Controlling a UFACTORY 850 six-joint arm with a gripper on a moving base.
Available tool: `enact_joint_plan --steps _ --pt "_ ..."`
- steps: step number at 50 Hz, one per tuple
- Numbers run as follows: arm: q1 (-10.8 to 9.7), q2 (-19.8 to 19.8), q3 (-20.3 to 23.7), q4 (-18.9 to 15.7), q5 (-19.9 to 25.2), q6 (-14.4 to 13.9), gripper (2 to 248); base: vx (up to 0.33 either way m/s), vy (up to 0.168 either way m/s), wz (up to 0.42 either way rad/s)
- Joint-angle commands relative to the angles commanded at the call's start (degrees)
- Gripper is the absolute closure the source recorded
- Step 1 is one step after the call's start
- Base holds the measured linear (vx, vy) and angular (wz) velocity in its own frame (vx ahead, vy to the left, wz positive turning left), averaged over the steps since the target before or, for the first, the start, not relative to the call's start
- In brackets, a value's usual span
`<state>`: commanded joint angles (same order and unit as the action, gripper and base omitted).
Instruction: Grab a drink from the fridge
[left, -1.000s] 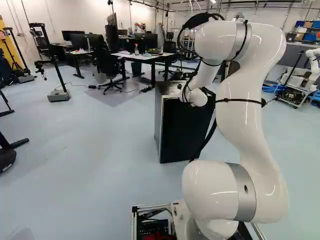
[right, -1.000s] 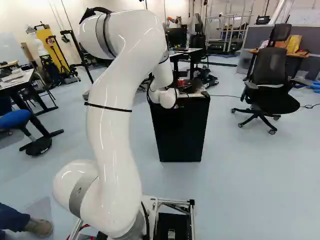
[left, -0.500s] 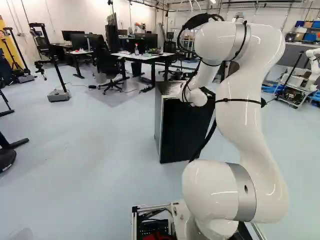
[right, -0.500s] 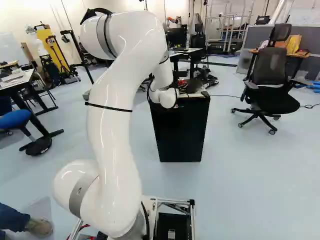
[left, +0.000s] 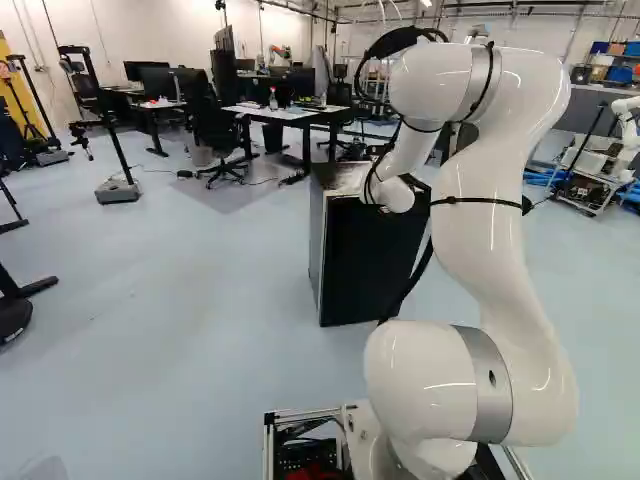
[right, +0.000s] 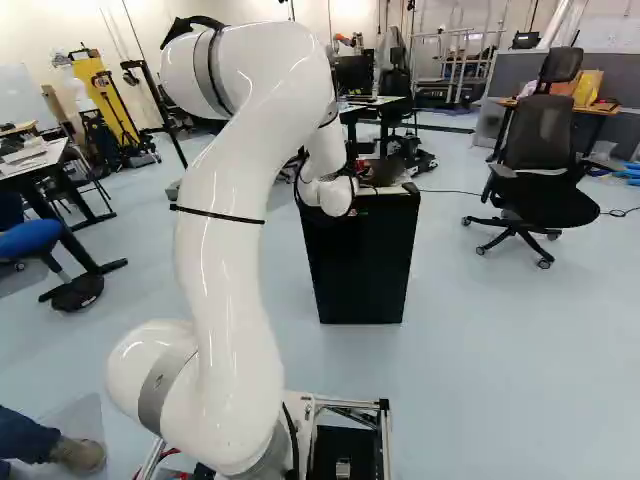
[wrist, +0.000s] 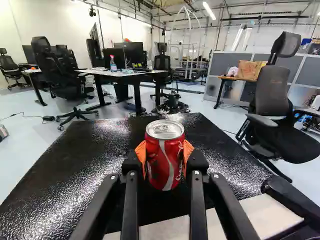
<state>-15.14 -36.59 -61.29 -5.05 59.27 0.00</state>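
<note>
Atop the black fridge (left: 370, 255), mid-floor ahead of the base: 1 red drink can (wrist: 159, 170), upright, silver lid up, pull tab visible. Gripper (wrist: 165, 157) is closed around it: 2 fingers, orange pads (wrist: 141, 156) touching the can from 2 opposite sides. Whether the can's bottom touches the fridge's dark, glossy top, cannot tell; the can hides the spot from the wrist view.

White arm (left: 490, 220) rises from its lowest joint, bends over high up and comes down to the fridge, its wrist at the near side of the top. Wrist view: pale strip (wrist: 265, 212) along the near part of the fridge top, with a rounded black piece (wrist: 282, 192) beside it.

Beyond the fridge, wrist view: 1 desk (wrist: 117, 75) carrying monitors (wrist: 131, 54) and a spray bottle (wrist: 113, 64); black swivel chair (wrist: 62, 77) near its end. Mesh-backed chair (right: 540, 145) near the fridge, at the right of the right base view. Behind that chair, small wooden table (wrist: 235, 78) with a brown bag (wrist: 248, 69) on it. Far right of the left base view: 1 more white arm (left: 629, 135), cut off by the edge, above a wheeled cart (left: 590, 185).
</note>
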Motion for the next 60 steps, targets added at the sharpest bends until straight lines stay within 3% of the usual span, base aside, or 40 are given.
enact_joint_plan --steps 60 --pt "0.25 3.05 1.02 0.08 -0.15 0.00 157 0.000 0.000 0.000"
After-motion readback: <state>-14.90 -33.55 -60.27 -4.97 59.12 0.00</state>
